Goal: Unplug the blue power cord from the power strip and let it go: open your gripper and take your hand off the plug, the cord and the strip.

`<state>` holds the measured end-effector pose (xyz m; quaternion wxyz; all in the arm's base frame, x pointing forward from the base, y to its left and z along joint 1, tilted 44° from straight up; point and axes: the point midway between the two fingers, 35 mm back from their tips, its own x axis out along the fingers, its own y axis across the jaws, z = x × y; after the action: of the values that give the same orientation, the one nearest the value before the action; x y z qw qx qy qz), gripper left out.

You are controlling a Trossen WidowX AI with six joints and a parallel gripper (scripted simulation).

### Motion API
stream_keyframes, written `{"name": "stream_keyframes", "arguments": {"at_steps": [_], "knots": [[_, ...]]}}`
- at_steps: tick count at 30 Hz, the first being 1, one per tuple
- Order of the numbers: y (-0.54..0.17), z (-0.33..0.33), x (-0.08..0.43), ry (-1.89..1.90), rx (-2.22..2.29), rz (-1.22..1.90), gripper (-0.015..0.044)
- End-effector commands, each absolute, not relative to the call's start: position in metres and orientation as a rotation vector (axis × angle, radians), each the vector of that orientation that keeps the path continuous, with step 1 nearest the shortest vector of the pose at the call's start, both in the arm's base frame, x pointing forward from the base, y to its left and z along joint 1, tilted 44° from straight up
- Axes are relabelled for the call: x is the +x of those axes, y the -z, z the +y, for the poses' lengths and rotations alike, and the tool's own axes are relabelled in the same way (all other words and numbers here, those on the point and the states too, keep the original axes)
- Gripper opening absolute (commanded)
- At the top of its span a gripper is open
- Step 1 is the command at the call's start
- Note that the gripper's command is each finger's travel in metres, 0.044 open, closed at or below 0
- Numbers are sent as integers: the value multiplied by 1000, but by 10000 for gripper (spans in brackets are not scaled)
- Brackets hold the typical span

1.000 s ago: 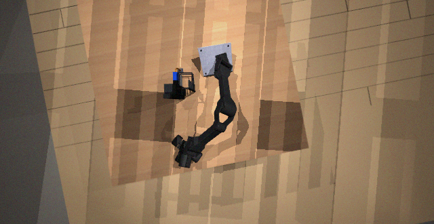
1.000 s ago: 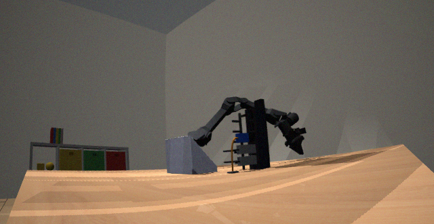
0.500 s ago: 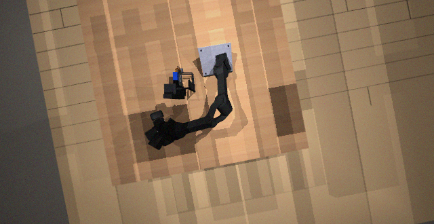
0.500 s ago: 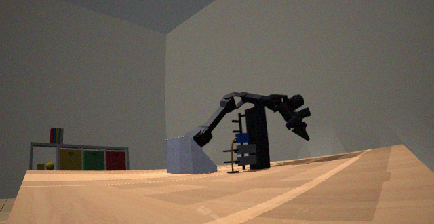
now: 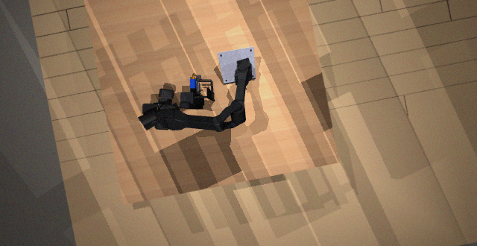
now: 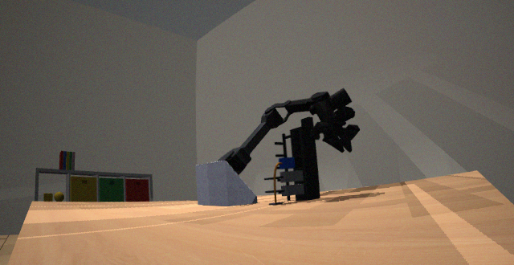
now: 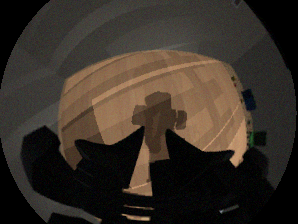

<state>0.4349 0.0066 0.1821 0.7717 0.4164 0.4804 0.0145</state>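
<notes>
Your gripper (image 6: 341, 140) hangs partly open, holding nothing, beyond the power strip (image 6: 305, 161), on the side away from the blue plug (image 6: 287, 162), still seated midway up it. Expect a small, rigid plug with firm resistance; pinch its flat sides, not the thin orange-looking cord (image 6: 275, 181).

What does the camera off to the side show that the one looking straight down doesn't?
Only the side view shows the shelf with colored bins against the wall, and the power strip standing upright with gray plugs below the blue plug. Only the overhead view shows the floor planks around the table. Both show the arm, its gripper holding nothing beside the strip.
</notes>
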Motion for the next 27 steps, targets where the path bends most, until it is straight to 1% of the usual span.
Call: {"name": "stream_keyframes", "arguments": {"at_steps": [1,7,14,18,27], "knots": [[-152,-23,414,112,1049,1142,160],[-104,-63,366,377,1308,1315,160],[-82,-81,310,657,1644,1481,160],[-77,-88,264,910,1951,1601,160],[-77,-88,262,925,1969,1607,160]]}}
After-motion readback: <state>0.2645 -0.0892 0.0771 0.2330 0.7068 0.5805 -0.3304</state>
